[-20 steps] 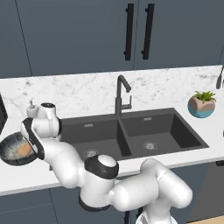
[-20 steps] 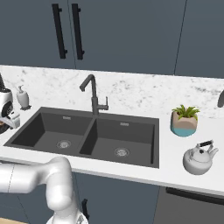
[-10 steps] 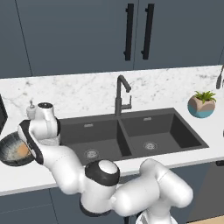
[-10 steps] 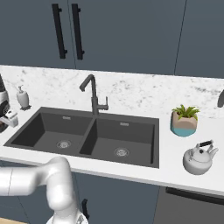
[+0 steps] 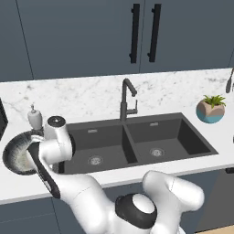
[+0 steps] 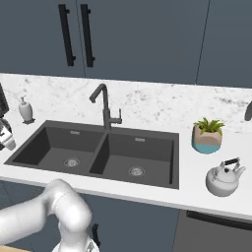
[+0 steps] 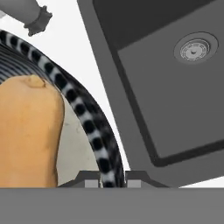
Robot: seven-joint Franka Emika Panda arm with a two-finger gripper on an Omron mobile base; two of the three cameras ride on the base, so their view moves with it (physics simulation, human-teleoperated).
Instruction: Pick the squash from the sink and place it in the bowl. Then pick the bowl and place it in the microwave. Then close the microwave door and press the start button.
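The white marble-patterned table [image 5: 91, 98] runs beneath dark blue cabinet doors with black bar handles [image 5: 141, 33]. Set into it is the dark charcoal double-basin sink [image 5: 137, 141], both basins bare down to their round drains, with a dark curved faucet [image 5: 127, 98] at the back edge. The white arm with dark joints [image 5: 91, 196] reaches to the left end of the table, where the wide round bowl with a dark streaked rim and pale inside [image 5: 13, 157] stands just left of the sink. In the hand view the small orange elongated squash [image 7: 28, 131] lies inside the bowl, against its pale floor. The pincer [image 7: 111, 178] sits with one tip on each side of the bowl's rim, clamped on it. Toward the right end of the table stand a small potted plant in a pink and teal pot [image 6: 207, 138] and a grey kettle with a black handle [image 6: 224, 177]. A small white soap dispenser [image 5: 33, 116] stands behind the bowl.
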